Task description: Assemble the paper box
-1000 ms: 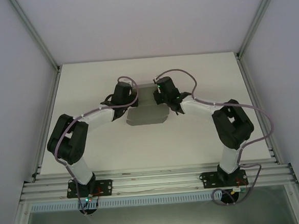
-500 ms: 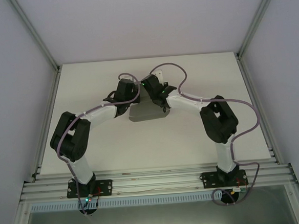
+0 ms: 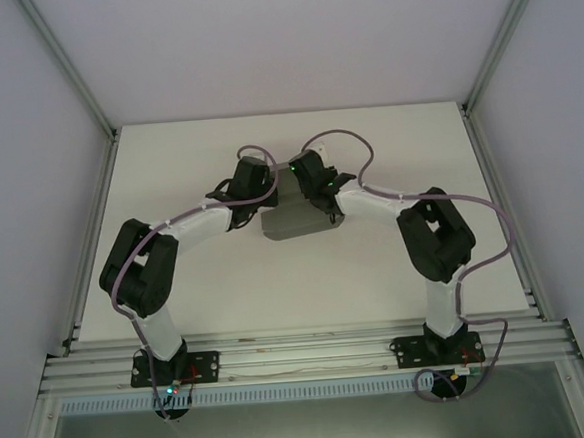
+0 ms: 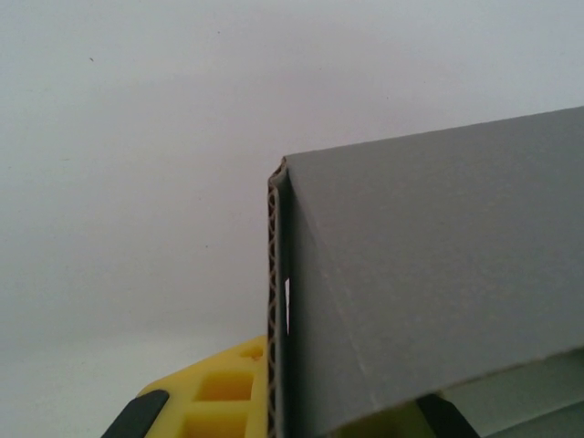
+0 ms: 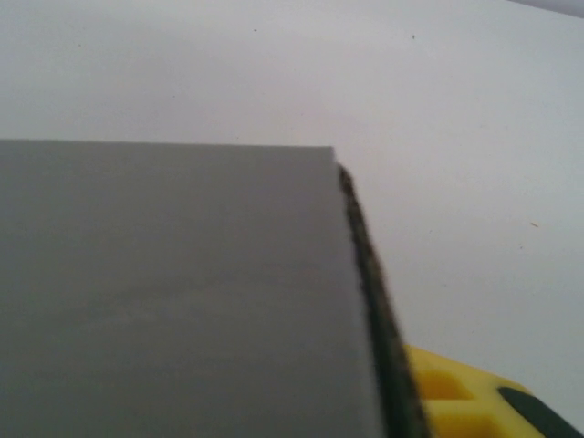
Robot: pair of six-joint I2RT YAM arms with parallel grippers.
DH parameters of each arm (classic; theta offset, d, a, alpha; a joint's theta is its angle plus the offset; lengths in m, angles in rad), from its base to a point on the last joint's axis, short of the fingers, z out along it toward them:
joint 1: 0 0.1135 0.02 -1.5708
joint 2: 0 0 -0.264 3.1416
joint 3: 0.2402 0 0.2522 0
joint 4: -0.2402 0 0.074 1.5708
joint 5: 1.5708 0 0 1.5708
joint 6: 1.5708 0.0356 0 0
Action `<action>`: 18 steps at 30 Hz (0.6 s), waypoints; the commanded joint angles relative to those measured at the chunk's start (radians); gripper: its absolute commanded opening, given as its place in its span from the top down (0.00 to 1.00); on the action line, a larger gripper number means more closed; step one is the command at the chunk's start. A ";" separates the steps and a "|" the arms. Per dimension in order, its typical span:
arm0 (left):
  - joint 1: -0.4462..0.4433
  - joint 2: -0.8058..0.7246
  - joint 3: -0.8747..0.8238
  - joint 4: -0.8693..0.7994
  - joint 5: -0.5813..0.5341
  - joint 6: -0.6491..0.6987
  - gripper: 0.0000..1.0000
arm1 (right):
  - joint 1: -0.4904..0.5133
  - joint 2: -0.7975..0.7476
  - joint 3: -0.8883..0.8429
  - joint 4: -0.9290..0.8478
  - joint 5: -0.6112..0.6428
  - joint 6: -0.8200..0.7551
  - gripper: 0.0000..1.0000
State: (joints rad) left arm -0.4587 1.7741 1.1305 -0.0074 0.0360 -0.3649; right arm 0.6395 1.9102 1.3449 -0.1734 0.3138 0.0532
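The grey paper box (image 3: 300, 223) sits mid-table between my two wrists, with a flap standing up at its far edge. My left gripper (image 3: 259, 187) is shut on that cardboard. In the left wrist view the corrugated fold of the box (image 4: 429, 274) runs down between the yellow fingers (image 4: 219, 392). My right gripper (image 3: 309, 182) is against the same far edge from the right. In the right wrist view a grey panel of the box (image 5: 173, 292) covers the left side. One yellow finger (image 5: 456, 401) shows beside its edge; the other is hidden.
The white table (image 3: 186, 277) stretches out on all sides of the box. Aluminium frame rails (image 3: 93, 233) run along the left and right edges, and white walls close in the back. Purple cables (image 3: 368, 154) loop over both wrists.
Both wrists have drawn closer together over the box's far edge. The box has slid a little to the right and looks narrower from above.
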 commanded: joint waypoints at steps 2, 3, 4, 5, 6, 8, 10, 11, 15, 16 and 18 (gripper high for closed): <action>0.012 0.012 0.036 -0.045 -0.030 0.010 1.00 | -0.053 -0.080 -0.050 -0.008 -0.060 -0.010 0.56; 0.011 0.013 0.037 -0.045 -0.029 0.010 1.00 | -0.055 -0.090 -0.058 -0.002 -0.079 -0.011 0.54; 0.012 0.014 0.036 -0.045 -0.029 0.011 1.00 | -0.056 -0.102 -0.068 0.002 -0.091 -0.009 0.53; 0.011 0.013 0.036 -0.046 -0.029 0.011 1.00 | -0.059 -0.111 -0.075 0.003 -0.108 -0.007 0.53; 0.011 0.012 0.036 -0.043 -0.030 0.012 1.00 | -0.062 -0.119 -0.079 0.000 -0.122 -0.006 0.53; 0.011 0.010 0.037 -0.044 -0.026 0.012 1.00 | -0.071 -0.131 -0.084 -0.010 -0.138 0.005 0.52; 0.011 0.010 0.035 -0.042 -0.028 0.013 1.00 | -0.080 -0.145 -0.093 -0.013 -0.176 0.008 0.49; 0.013 0.010 0.036 -0.042 -0.028 0.013 1.00 | -0.083 -0.154 -0.102 -0.005 -0.191 0.012 0.48; 0.012 0.015 0.041 -0.047 -0.028 0.011 1.00 | -0.094 -0.170 -0.123 0.013 -0.220 0.040 0.69; 0.011 0.013 0.042 -0.049 -0.031 0.010 1.00 | -0.095 -0.164 -0.117 0.000 -0.206 0.039 0.72; 0.012 0.013 0.041 -0.048 -0.026 0.011 1.00 | -0.094 -0.144 -0.106 -0.009 -0.141 0.041 0.83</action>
State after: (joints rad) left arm -0.4633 1.7741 1.1461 -0.0116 0.0505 -0.3580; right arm 0.5667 1.7786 1.2362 -0.1566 0.0788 0.0658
